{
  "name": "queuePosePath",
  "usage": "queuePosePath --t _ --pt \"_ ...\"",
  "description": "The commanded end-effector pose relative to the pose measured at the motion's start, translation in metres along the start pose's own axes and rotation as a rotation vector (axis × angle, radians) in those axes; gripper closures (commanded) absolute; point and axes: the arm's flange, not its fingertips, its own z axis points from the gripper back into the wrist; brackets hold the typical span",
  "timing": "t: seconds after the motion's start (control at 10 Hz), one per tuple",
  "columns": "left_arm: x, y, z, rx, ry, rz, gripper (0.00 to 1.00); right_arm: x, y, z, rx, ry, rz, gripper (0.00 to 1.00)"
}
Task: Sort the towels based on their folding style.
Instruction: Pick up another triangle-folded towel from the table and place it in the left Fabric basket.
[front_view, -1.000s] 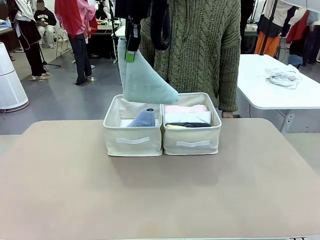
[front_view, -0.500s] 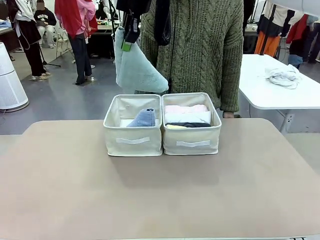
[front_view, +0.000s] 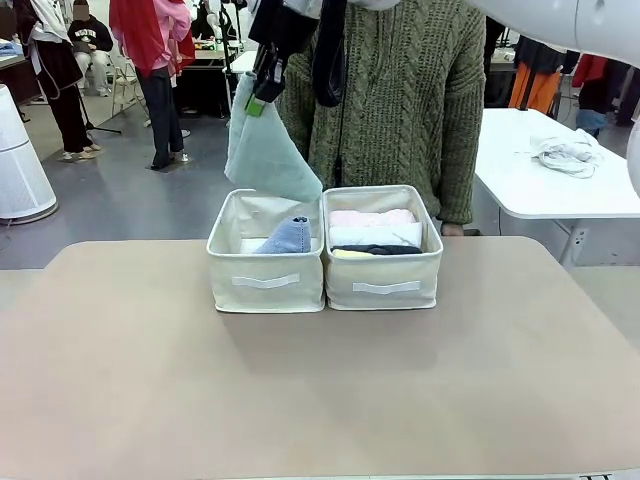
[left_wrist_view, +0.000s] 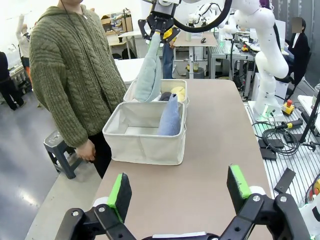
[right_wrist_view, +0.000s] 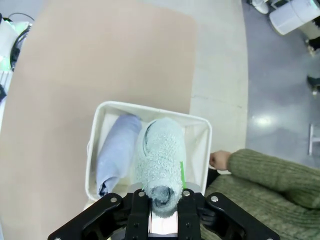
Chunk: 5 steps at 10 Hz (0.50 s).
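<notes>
Cone towel (front_view: 268, 150) hangs above left bin (front_view: 265, 283); right bin (front_view: 384, 278) alongside.

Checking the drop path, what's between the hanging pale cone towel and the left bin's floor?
In the right wrist view, only open air beneath the pale grey-blue cone towel; the lavender-blue cone lies beside it in the left bin.

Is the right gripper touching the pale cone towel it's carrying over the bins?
Touching. The right wrist view shows the right gripper shut on the pale grey-blue cone towel's tip.
</notes>
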Motion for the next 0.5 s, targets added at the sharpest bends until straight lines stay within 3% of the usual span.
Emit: queuePosePath --t 0.0,0.4 --pt "0.0 -0.002 0.0 0.011 0.004 0.002 0.0 -0.002 -0.009 -0.012 0.011 -0.02 -0.01 0.82" --pt "0.0 -0.002 0.0 0.011 0.004 0.002 0.0 -0.009 -0.02 -0.052 0.032 -0.025 -0.036 0.82"
